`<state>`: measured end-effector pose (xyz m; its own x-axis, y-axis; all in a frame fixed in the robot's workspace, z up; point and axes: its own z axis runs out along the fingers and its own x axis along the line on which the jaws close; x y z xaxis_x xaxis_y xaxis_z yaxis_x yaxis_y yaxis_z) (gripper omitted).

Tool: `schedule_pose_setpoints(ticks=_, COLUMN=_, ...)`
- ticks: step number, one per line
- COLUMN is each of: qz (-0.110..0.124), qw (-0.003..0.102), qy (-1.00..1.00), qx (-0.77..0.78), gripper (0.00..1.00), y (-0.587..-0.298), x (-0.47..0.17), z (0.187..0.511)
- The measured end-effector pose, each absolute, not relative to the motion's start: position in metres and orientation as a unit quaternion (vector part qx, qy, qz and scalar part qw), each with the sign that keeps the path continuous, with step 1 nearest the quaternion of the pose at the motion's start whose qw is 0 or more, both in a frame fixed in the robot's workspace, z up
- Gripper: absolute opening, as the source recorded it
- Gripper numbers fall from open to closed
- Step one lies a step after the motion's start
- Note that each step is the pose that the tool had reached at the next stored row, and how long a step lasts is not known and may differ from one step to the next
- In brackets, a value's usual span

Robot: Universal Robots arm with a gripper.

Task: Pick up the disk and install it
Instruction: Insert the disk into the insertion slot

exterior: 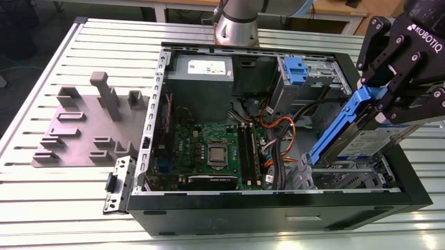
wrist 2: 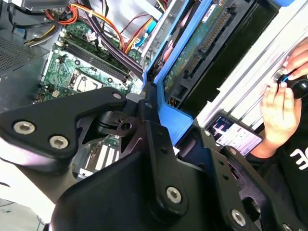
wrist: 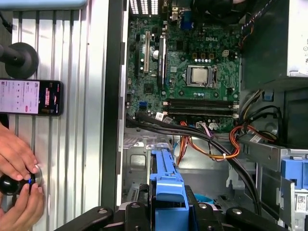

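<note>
Starting at the exterior view's left: a grey fixture plate [exterior: 83,130] with upright blocks sits on the slatted table [exterior: 56,208], just beside the open computer case [exterior: 278,213]. Inside the case, the power supply box [exterior: 201,83] is at the far side and the green motherboard [exterior: 208,151] is nearer the camera. The board's near edge is partly hidden by the case wall. Further along there's a tangle of orange and black cables [exterior: 278,127], and a lone blue bracket [exterior: 295,70] sits in the far drive bay. The arm's base [exterior: 236,23] stands behind the case, cut off by the picture's edge.

Over at the exterior view's right, the gripper [exterior: 379,107] is opening around the upper end of the disk's blue carrier frame. The disk hangs tilted, with its lower end dipping into the case above the metal drive cage [exterior: 347,174]. Honestly can't tell if that lower end touches the cage or hangs clear. The gripper body runs out of the picture, and its fingers cover part of the drive.

The second wrist view looks along the disk's green circuit-board underside. A phone [wrist 2: 236,137] lies on the table beside the case, half hidden behind the gripper. A person's hands [wrist 2: 279,106] are on a small dark knob-like thing there, and I can't make out what it is.
</note>
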<state>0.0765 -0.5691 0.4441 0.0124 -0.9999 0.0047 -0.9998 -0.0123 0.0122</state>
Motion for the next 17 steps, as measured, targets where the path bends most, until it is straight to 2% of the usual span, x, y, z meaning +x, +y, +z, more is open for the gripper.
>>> schedule_pose_setpoints(ticks=13, qz=-0.003, qw=0.006, qy=-0.703, qx=0.711, gripper=0.36, y=-0.569, x=0.0778, z=0.4394)
schedule_pose_setpoints(ticks=17, qz=-0.007, qw=0.002, qy=-0.703, qx=0.711, gripper=0.36, y=-0.569, x=0.0778, z=0.4388)
